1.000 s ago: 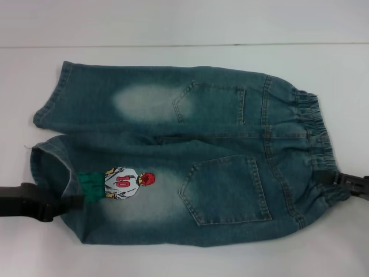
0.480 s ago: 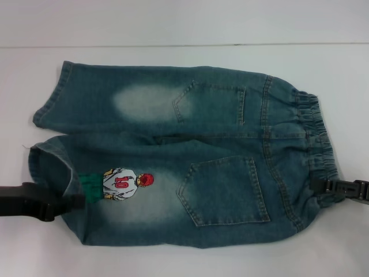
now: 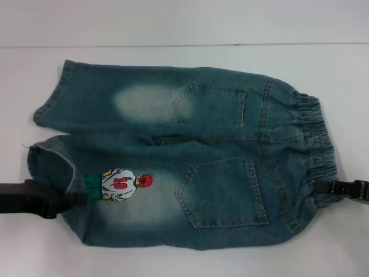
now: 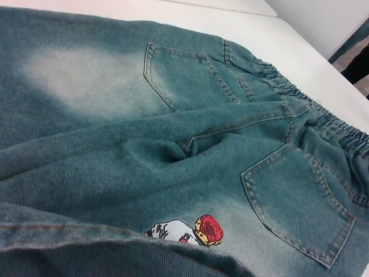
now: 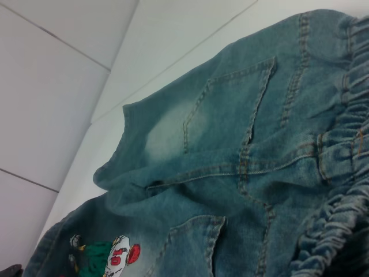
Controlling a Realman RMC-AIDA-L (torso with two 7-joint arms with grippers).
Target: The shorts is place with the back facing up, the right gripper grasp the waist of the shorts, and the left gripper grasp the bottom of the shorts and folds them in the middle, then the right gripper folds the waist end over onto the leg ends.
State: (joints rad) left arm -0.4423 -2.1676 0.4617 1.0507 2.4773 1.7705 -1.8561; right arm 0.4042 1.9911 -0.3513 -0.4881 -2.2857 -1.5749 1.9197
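Note:
Blue denim shorts (image 3: 190, 156) lie flat with the back pockets up, legs to the left and the elastic waist (image 3: 316, 135) to the right. A cartoon figure patch (image 3: 121, 184) marks the near leg. My left gripper (image 3: 72, 199) is at the hem of the near leg, shut on the denim edge. At the near end of the waistband, my right gripper (image 3: 323, 188) is closing on the bunched elastic. In the left wrist view the hem (image 4: 86, 245) rises close to the camera. The right wrist view shows the gathered waistband (image 5: 340, 225) close by.
The shorts rest on a white table (image 3: 184, 63) whose far edge runs along a pale wall. Bare tabletop lies beyond the far leg (image 3: 86, 92) and on both sides of the garment.
My right gripper has levelled out and slid left into the waistband. The left gripper has shifted slightly at the hem. The near side of the shorts shifted a little toward me.

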